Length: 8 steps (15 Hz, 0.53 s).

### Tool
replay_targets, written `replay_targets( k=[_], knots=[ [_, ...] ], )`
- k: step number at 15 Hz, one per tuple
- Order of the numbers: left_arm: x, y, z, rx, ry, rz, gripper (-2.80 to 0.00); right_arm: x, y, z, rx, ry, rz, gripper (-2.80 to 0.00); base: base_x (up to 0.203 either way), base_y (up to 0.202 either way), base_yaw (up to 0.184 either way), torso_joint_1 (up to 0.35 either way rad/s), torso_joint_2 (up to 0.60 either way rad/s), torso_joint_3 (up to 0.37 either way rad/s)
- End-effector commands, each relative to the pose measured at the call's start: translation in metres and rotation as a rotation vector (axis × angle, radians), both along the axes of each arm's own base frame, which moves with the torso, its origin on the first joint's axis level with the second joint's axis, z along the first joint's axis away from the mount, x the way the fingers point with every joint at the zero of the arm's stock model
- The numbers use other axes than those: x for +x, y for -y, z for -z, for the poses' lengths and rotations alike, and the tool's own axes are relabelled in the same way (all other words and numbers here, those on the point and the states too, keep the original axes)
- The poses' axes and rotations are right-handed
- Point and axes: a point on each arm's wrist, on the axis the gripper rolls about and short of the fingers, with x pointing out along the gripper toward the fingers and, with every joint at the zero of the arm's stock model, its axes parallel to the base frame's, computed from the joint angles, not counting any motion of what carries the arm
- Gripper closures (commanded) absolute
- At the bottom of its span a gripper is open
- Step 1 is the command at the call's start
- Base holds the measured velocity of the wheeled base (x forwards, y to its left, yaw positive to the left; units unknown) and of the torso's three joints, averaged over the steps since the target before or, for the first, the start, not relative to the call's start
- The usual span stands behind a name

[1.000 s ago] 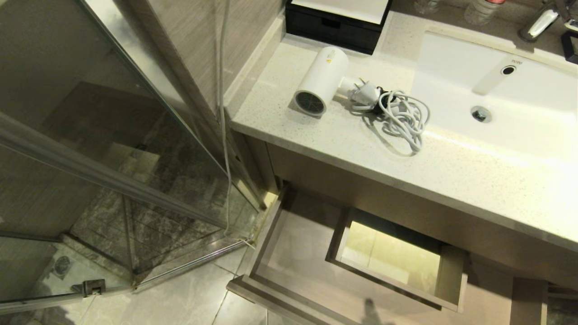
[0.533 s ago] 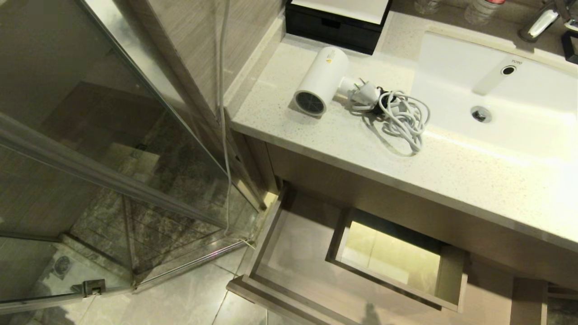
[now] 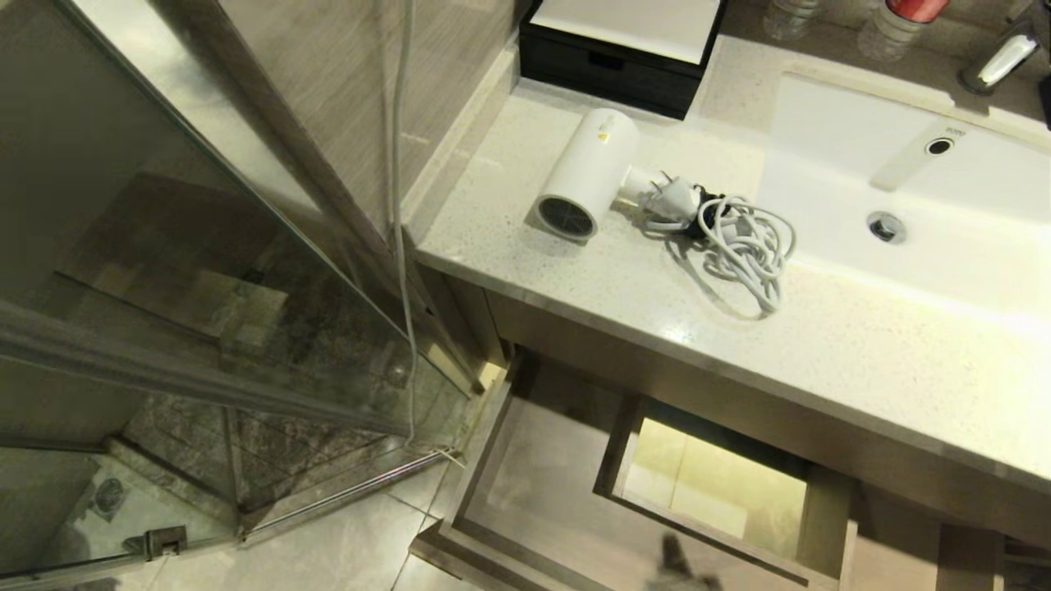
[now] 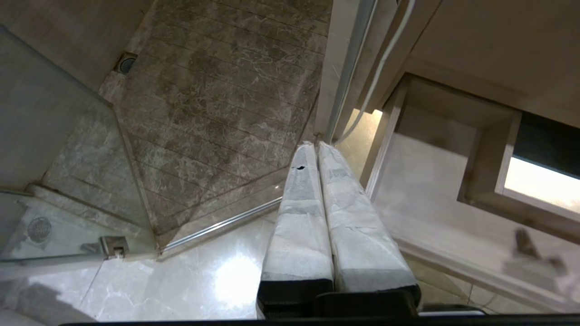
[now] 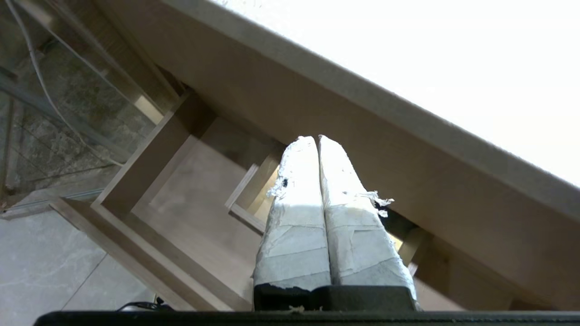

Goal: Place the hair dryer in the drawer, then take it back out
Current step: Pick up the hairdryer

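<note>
Both hands unseen overhead; drawer [image 3: 542, 484] cut off by frame edge

The whole head view shifts between the earlier pictures and now, so the camera has moved, not the things. The hair dryer [image 3: 585, 174] and its cord [image 3: 743, 246] sit lower in the picture, and the drawer [image 3: 538, 484] slides toward the bottom edge. More of the black box [image 3: 612, 49] and the bottles [image 3: 891, 25] at the back of the desk [image 3: 821, 328] comes into view.
</note>
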Motion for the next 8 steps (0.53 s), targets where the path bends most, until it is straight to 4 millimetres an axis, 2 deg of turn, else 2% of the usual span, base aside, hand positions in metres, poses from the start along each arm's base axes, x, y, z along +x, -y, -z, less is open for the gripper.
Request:
replay_targets(
  k=[1,8],
  knots=[
    [0.0001,0.0,0.0004,0.0,-0.002,0.0,0.0,0.0003,-0.0001,0.0118,0.0,0.0,-0.002,0.0,0.0,0.0,0.0,0.138,-0.08,0.037],
    [0.0001,0.0,0.0004,0.0,-0.002,0.0,0.0,0.0003,0.0,0.0114,-0.008,0.006,0.001,0.0,0.0,0.0,0.0,0.016,-0.01,0.005]
  ],
)
